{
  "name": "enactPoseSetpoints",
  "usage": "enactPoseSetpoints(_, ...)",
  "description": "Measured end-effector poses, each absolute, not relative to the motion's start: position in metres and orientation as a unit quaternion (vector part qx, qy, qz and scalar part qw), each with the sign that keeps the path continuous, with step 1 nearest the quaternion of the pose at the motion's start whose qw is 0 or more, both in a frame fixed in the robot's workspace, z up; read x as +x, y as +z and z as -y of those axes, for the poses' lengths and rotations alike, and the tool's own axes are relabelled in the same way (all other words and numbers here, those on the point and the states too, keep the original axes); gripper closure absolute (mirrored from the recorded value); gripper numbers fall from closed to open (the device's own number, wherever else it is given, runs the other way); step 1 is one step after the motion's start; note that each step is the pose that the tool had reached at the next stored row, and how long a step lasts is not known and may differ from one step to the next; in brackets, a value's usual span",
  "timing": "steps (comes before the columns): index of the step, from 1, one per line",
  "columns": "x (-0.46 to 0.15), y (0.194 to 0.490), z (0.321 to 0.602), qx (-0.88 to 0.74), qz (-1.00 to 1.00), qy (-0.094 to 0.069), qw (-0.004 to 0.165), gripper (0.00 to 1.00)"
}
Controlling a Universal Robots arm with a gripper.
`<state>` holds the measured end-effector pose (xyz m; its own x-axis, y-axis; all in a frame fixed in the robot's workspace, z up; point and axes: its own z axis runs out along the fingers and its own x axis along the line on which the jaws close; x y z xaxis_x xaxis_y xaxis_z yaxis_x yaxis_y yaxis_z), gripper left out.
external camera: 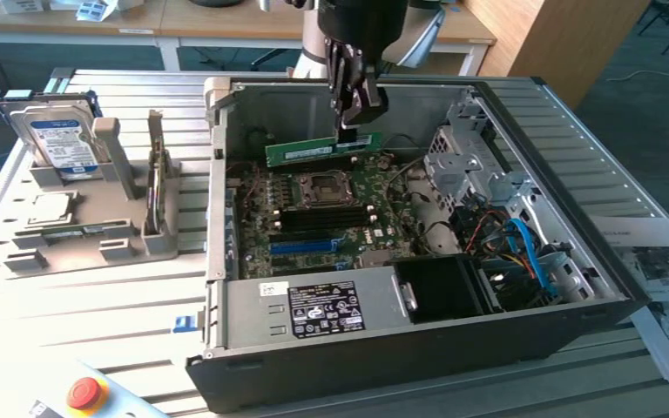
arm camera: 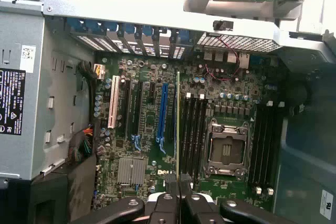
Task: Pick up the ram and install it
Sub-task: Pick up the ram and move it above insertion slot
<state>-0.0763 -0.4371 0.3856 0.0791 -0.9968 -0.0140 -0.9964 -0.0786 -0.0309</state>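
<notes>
Gripper: fingers pinched on one end of the ram | Ram: hung level and on edge inside the open case, above the board, over the black slots beside the socket | Exterior view's left: second stick and drive stood in a rack, well apart from the case

Fingers pinched together (tight), pointing down
</notes>
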Motion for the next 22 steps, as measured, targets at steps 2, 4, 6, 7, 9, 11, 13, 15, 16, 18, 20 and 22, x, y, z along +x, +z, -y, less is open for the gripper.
enactPoseSetpoints(2,-0.0763,0.3856,0.4371,-0.734,-0.679,-0.005,0.016,0.88)
enactPoseSetpoints(4,-0.0763,0.3856,0.4371,-0.734,-0.679,-0.005,0.016,0.88)
enactPoseSetpoints(6,-0.0763,0.3856,0.4371,-0.734,-0.679,-0.005,0.016,0.88)
enactPoseSetpoints(7,-0.0763,0.3856,0.4371,-0.734,-0.679,-0.005,0.016,0.88)
enactPoseSetpoints(9,-0.0763,0.3856,0.4371,-0.734,-0.679,-0.005,0.016,0.88)
enactPoseSetpoints(11,-0.0763,0.3856,0.4371,-0.734,-0.679,-0.005,0.016,0.88)
enactPoseSetpoints(13,-0.0763,0.3857,0.4371,-0.734,-0.679,-0.005,0.016,0.88)
enactPoseSetpoints(15,-0.0751,0.3856,0.4371,-0.734,-0.679,-0.003,0.014,0.88)
enactPoseSetpoints(16,-0.0737,0.3856,0.4371,-0.734,-0.679,-0.001,0.012,0.88)
enactPoseSetpoints(18,-0.0713,0.3856,0.4372,-0.734,-0.679,0.004,0.007,0.88)
enactPoseSetpoints(20,-0.0707,0.3856,0.4373,-0.734,-0.679,0.006,0.006,0.88)
enactPoseSetpoints(22,-0.0706,0.3857,0.4372,-0.734,-0.679,0.006,0.005,0.88)
